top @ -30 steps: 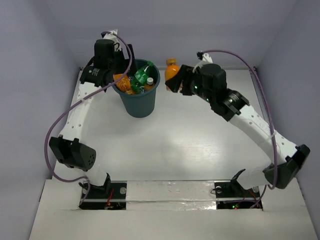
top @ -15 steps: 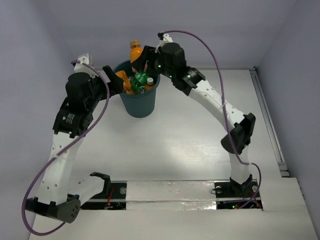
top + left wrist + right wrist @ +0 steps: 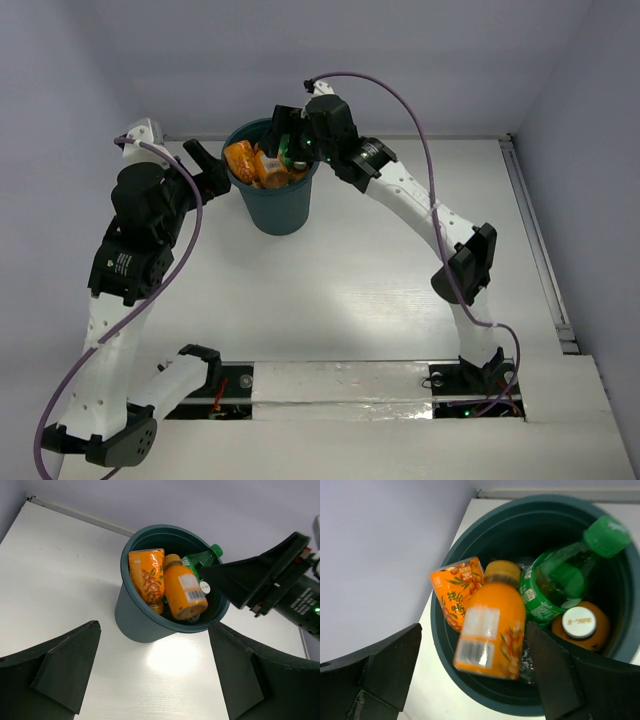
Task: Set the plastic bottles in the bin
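Note:
The dark teal bin [image 3: 272, 212] stands at the back of the table with several plastic bottles in it. My right gripper [image 3: 287, 142] hangs open just above its far rim. Below the right gripper [image 3: 474, 647], a blurred orange bottle [image 3: 490, 625] lies loose between the spread fingers, on top of the pile inside the bin [image 3: 485, 700]. Beside it are an orange drink pack [image 3: 455, 592], a green bottle [image 3: 555, 580] and a white-capped orange one [image 3: 580, 622]. My left gripper [image 3: 205, 165] is open and empty, to the left of the bin [image 3: 135, 620].
The grey back wall rises close behind the bin. The right arm's finger [image 3: 250, 577] reaches over the bin's rim in the left wrist view. White tabletop [image 3: 380, 290] spreads in front of the bin.
My right gripper has opened and let go of the orange bottle, which now lies in the bin. The left arm has drawn back to the left.

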### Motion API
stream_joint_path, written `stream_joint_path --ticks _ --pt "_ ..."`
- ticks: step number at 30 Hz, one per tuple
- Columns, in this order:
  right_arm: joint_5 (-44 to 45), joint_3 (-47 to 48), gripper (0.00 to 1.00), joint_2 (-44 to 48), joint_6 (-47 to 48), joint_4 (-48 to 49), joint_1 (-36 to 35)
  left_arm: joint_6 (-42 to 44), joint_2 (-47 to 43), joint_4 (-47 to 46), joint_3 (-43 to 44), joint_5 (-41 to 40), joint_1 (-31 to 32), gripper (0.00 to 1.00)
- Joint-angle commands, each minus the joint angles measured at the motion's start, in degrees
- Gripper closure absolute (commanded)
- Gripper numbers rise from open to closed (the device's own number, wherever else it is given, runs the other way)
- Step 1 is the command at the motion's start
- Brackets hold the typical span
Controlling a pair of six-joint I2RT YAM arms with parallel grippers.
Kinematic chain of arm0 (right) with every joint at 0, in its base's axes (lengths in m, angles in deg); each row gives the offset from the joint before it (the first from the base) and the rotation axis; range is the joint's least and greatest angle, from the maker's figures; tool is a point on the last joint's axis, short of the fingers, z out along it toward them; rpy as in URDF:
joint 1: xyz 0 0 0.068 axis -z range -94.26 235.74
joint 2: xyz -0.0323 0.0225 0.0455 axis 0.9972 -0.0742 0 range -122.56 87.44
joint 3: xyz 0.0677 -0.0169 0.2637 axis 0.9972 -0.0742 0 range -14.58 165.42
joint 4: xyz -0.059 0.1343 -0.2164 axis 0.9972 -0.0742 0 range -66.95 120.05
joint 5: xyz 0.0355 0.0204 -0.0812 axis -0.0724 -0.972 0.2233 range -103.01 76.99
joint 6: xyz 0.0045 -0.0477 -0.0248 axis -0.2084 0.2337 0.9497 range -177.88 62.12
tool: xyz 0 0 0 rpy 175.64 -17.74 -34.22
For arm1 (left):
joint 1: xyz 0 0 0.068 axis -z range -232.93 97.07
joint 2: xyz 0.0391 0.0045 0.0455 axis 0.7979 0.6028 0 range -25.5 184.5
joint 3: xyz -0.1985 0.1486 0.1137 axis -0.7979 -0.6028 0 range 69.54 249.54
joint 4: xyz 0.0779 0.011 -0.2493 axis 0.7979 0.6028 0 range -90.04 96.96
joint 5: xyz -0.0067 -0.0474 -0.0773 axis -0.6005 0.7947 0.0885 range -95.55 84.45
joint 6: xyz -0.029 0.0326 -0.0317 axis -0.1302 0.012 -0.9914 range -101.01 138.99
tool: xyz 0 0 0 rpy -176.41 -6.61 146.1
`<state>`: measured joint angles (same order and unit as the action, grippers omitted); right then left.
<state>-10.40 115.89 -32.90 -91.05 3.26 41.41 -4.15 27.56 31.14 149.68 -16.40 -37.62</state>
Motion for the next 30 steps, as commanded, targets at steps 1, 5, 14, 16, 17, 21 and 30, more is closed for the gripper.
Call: stream_joint_path --ticks 1,5,14,16,17,21,30 --pt "2.9 1.5 0.08 6.2 1.1 1.2 0.0 0.1 0.3 -1.0 2.5 -0.9 0.4 0.12" --pt "4.1 -1.4 0.11 11.6 1.2 3.2 0.0 0.0 0.8 -1.5 3.2 -0.7 0.9 0.12" --pt "14.8 -34.3 1.00 45.1 6.4 13.6 0.0 -3.3 -1.9 -5.6 2.4 4.4 0.9 0.12" --pt "17.7 -39.6 0.95 56.5 8.9 13.5 0.0 -4.4 -3.7 -7.7 2.0 5.5 0.9 0.12" --pt "21.2 -41.5 0.87 59.8 9.4 11.7 0.0 -5.2 -5.2 -9.5 2.0 5.7 0.9 0.12" --pt "31.8 -47.1 0.28 72.4 9.6 3.8 0.0 -6.7 -8.0 -13.0 2.8 5.7 1.5 0.01" --pt "41.6 -51.1 0.00 82.2 6.4 -4.2 0.0 -4.9 -11.0 -13.1 4.8 4.8 1.5 0.01"
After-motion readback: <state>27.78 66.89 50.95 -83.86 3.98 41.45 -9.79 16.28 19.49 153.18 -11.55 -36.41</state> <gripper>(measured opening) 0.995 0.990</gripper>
